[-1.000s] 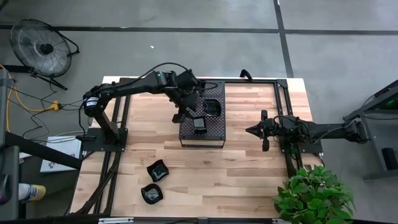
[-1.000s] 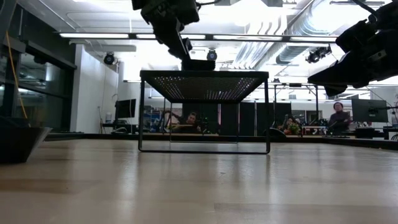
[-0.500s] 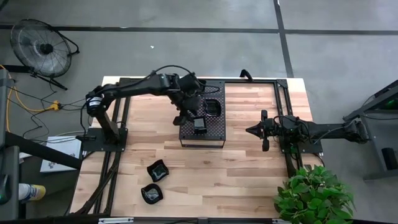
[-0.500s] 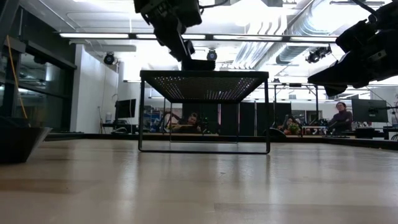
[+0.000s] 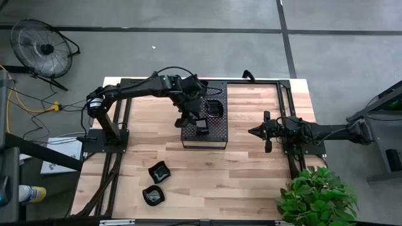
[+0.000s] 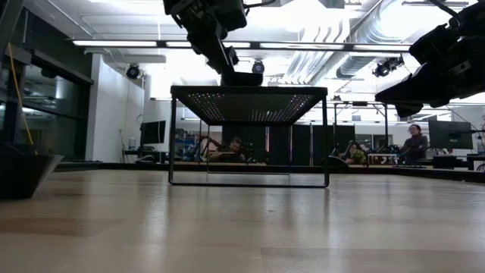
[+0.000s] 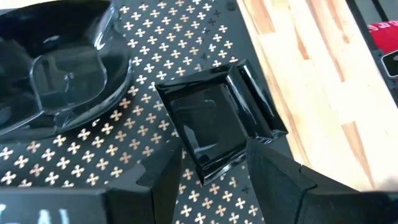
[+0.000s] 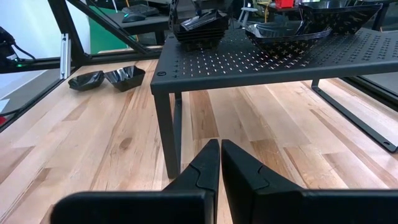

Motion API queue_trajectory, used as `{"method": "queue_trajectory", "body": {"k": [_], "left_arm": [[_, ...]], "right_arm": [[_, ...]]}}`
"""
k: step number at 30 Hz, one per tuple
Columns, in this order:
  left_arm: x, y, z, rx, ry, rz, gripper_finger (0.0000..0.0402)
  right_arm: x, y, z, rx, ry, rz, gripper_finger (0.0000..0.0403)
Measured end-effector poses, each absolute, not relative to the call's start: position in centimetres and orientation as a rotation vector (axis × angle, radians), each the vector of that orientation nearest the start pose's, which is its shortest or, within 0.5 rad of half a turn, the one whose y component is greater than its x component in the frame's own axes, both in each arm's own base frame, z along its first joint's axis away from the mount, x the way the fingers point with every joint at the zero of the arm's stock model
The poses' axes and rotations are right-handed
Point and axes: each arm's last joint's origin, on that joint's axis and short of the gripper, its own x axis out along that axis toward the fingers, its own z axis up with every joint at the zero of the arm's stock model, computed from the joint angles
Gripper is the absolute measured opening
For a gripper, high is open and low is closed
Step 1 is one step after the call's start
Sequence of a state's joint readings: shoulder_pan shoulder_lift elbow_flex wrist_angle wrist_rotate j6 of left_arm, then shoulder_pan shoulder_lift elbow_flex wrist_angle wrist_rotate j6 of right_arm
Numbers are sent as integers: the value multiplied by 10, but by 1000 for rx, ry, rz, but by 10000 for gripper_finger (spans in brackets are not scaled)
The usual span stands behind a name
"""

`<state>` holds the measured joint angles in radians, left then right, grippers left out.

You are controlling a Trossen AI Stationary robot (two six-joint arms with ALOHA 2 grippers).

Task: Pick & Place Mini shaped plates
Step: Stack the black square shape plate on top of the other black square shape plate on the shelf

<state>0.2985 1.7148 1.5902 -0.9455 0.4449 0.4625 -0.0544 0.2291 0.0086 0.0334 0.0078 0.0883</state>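
Note:
A square glossy black mini plate (image 7: pixel 217 121) lies flat on the perforated black tray (image 7: pixel 93 149), which stands on legs at mid-table (image 5: pixel 217 137). My left gripper (image 7: pixel 214 167) is open above the tray (image 5: pixel 200 122), slanting down, one finger on each side of the square plate's near end. A rounded plate (image 7: pixel 59 74) rests on the tray just beyond it (image 5: pixel 215 108). Two more plates (image 5: pixel 158 171) (image 5: pixel 152 195) lie on the wood near the front left. My right gripper (image 5: pixel 253 132) waits shut at the table's right. My left gripper has its two fingers (image 7: pixel 273 171) on either side of the square plate's near corner (image 7: pixel 205 168), coming slanting down from the table's left. The plate lies flat on the tray. I cannot tell whether either finger touches it.
The tray's legs (image 8: pixel 166 134) stand on the wooden table (image 5: pixel 251 176), with free wood in front of it and to both sides. Black frame rails (image 5: pixel 113 163) run along the left and right. A potted plant (image 5: pixel 317 194) stands at the near right corner.

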Motion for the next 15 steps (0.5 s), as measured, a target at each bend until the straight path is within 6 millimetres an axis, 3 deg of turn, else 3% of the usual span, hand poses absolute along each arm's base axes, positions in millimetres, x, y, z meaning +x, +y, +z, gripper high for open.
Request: {"method": "queue_trajectory", "body": {"k": [15], "left_arm": [[343, 93, 309, 76, 964, -299, 176]], "right_arm": [[110, -6, 150, 92, 184, -70, 12]]}}
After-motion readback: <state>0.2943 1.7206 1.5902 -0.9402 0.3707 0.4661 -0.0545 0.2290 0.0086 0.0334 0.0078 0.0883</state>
